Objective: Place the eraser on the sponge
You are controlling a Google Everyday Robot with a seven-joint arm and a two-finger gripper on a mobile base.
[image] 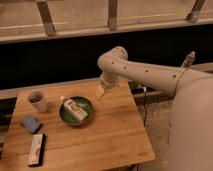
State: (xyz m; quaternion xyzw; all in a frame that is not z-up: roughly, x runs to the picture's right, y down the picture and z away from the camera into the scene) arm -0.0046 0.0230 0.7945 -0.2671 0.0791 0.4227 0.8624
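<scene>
Currently, I read the gripper [101, 92] as hanging over the far part of the wooden table [110, 140], just beside the right rim of the green plate [64, 116] and pointing down. It shows only as a pale tapered tip. I cannot tell how far it is open, but it grips nothing. The arm [142, 74] runs from it up and to the right into the robot's body, which is cut off by the right and lower edges of the view.

The eraser [36, 149] lies flat near the front left corner of the table, pale top up, dark sides showing, its long axis running front to back. It is well apart from the gripper. The sponge [31, 123] lies flat just behind it, toward the cup [37, 100]. I cannot tell whether the eraser's far end touches the sponge.

A white carton [76, 109] lies on the plate, set on a diagonal; its print is unreadable. The cup's contents appear only as a dark patch. The table's left side is clipped by the edge of the view.
</scene>
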